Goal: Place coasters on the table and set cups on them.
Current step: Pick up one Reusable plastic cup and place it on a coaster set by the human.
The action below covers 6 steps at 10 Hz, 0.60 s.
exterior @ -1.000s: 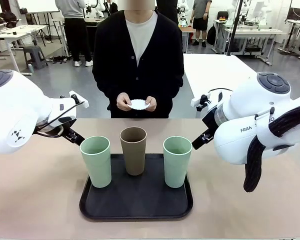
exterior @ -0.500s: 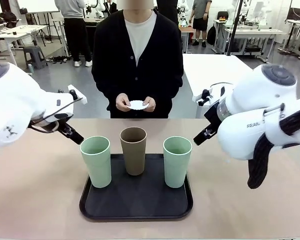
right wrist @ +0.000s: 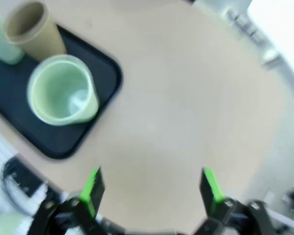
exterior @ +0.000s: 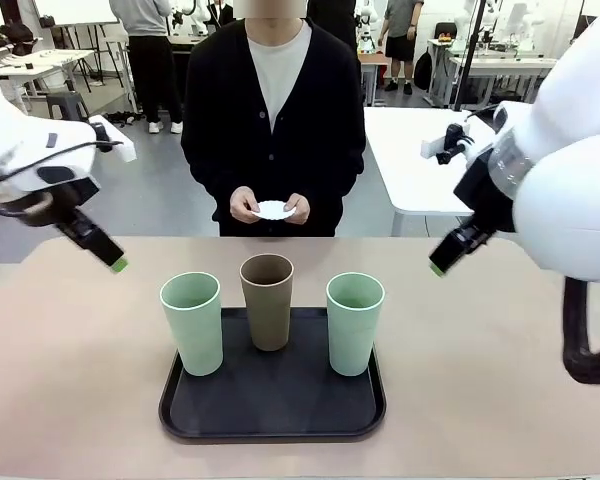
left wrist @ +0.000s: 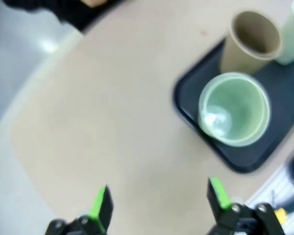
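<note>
Three cups stand upright on a black tray (exterior: 272, 415): a mint green cup (exterior: 192, 322) at the left, a light brown cup (exterior: 267, 300) at the middle back, a mint green cup (exterior: 354, 322) at the right. The person across the beige table (exterior: 70, 380) holds white coasters (exterior: 275, 209) in both hands at waist height. My left gripper (left wrist: 157, 203) hangs open above the table's left part, away from the left green cup (left wrist: 233, 107). My right gripper (right wrist: 149, 191) hangs open above the table's right part, off to the side of the right green cup (right wrist: 63, 95).
A white table (exterior: 420, 160) stands behind the person at the right. Bare beige surface lies on both sides of the tray (left wrist: 196, 122) and in front of the person. Other people and workbenches stand far back in the room.
Both arms have risen and drawn outward, the left toward the left edge and the right toward the right edge. The person, coasters and cups have stayed put.
</note>
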Tool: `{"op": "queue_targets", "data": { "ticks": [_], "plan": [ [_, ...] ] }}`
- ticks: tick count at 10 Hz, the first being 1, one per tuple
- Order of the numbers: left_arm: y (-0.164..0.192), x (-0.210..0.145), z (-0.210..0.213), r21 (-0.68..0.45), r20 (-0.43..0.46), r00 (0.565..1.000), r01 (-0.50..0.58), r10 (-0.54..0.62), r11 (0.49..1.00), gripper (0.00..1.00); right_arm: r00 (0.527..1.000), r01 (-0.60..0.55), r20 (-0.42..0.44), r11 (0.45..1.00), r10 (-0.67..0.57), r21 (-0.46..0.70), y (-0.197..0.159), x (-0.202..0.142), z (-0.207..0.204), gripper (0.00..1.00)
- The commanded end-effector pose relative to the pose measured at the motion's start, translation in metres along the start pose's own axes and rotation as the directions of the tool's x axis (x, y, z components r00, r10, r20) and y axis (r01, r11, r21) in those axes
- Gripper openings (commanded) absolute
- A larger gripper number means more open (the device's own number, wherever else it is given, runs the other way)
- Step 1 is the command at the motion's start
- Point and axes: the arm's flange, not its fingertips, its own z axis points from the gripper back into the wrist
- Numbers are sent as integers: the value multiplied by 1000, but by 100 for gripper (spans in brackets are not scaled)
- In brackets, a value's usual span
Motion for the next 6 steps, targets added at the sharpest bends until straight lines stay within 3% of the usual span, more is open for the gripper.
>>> {"op": "queue_targets", "data": {
  "ticks": [1, 3, 4, 6],
  "plan": [
    [-10, -51, 21, -83, -68, 998, -20, 14, 996, 100, 998, -10, -67, 1000, 9, -11, 39, -86, -2, 100],
    [-21, -74, 26, -73, -104, 994, -28, 20, 997, 100, 994, -27, -107, 997, 19, -78, 39, -97, -20, 100],
    [-9, -29, 31, -82, -73, 997, -11, 5, 997, 100, 996, -14, -84, 1000, 14, -8, 20, -27, 30, 100],
    [-9, -29, 31, -82, -73, 997, -11, 5, 997, 100, 996, -14, -84, 1000, 14, -8, 20, -27, 30, 100]
  ]
}}
